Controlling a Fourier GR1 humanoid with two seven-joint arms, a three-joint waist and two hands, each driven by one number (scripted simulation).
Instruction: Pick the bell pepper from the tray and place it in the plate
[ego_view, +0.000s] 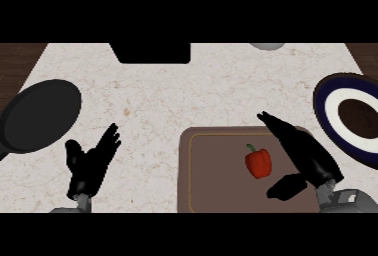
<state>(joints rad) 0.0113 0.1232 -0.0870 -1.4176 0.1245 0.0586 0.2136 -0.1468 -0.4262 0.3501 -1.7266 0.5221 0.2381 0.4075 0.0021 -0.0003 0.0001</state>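
Note:
A red bell pepper (258, 163) with a green stem lies on the brown tray (214, 175) at the lower middle-right. My right hand (306, 156) hovers over the tray's right side, just right of the pepper, fingers straight and pointing up-left, thumb below the pepper; it holds nothing. The plate (328, 107), dark blue with a white ring and brown centre, sits at the right edge, partly cut off. At the lower left my left hand (88, 167) hovers open over the counter, fingers up.
A black frying pan (37, 116) lies at the left edge. A black object (151, 52) sits at the counter's far edge, and a pale round thing (267, 46) beside it. Speckled counter lies between pan and tray.

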